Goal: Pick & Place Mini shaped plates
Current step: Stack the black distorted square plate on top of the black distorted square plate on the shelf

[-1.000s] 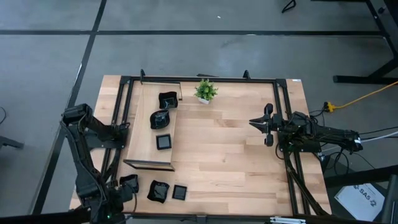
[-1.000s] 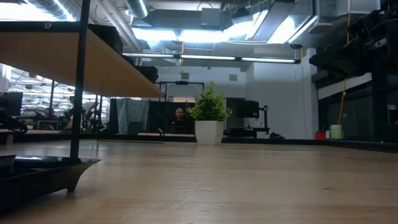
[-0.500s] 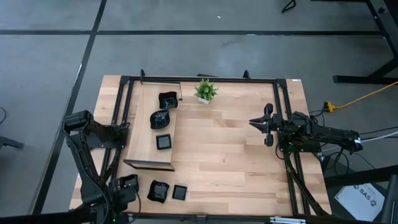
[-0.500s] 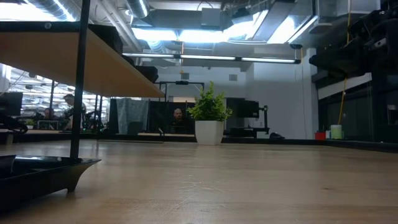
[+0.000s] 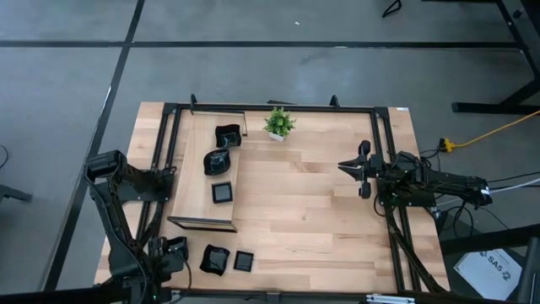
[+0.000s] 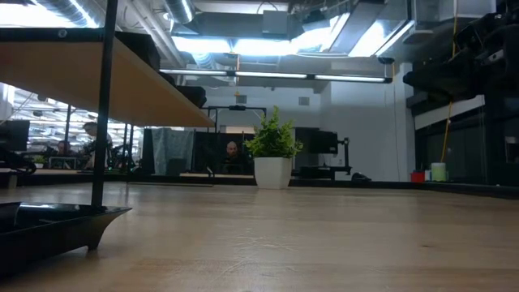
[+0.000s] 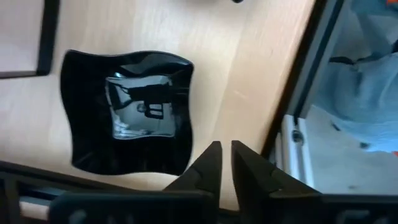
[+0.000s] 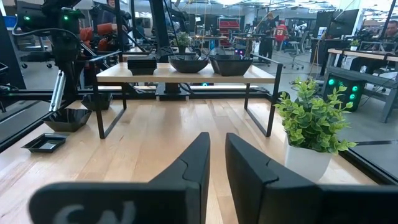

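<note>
While the left gripper [image 5: 169,253] hangs over the plates in front of the wooden shelf [image 5: 211,181], nothing is in hand.

From above, three black mini plates sit on the shelf [image 5: 221,160] and three more lie on the table before it, a square one [image 5: 244,261] outermost; the right gripper [image 5: 359,169] waits well off toward the potted plant [image 5: 278,122]. At table height the shelf, a black plate and the potted plant show. On the left wrist, fingers nearly together beside a wavy-rimmed plate [image 7: 127,109], not touching. On the right wrist, fingers close together, empty. These dishes look glossy, stiff, light, likely slippery and chippable; pinching a raised rim seems safest.
</note>
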